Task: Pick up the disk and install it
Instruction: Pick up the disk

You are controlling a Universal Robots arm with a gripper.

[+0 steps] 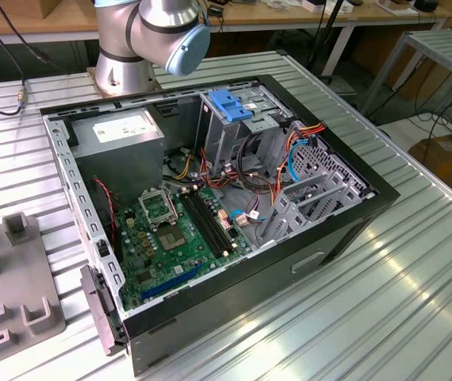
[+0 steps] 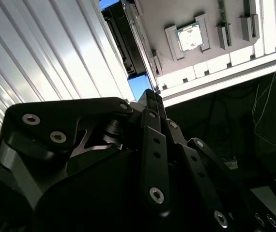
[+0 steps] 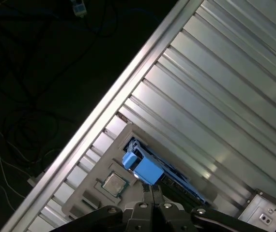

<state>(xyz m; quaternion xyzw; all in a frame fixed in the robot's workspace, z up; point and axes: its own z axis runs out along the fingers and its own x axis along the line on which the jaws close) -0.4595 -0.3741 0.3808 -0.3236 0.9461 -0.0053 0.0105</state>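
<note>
The disk [image 3: 150, 170] stands on edge in a slot of a grey fixture [image 3: 92, 193], its blue plastic frame facing the first wrist view. In the second wrist view the disk [image 2: 123, 43] appears as a dark slab with a blue patch near the fingertips. My gripper [image 3: 152, 189] hangs above the disk's blue end with its black fingers pressed together and nothing between them. In the second wrist view the gripper [image 2: 152, 96] also has its tips touching.
An open computer case [image 1: 329, 238] lies on the ribbed metal table, with a metal drive cage topped by a blue latch [image 1: 230, 105]. A processor chip [image 3: 114, 183] sits in the fixture beside the disk. The table edge [image 3: 128, 82] borders dark floor with cables.
</note>
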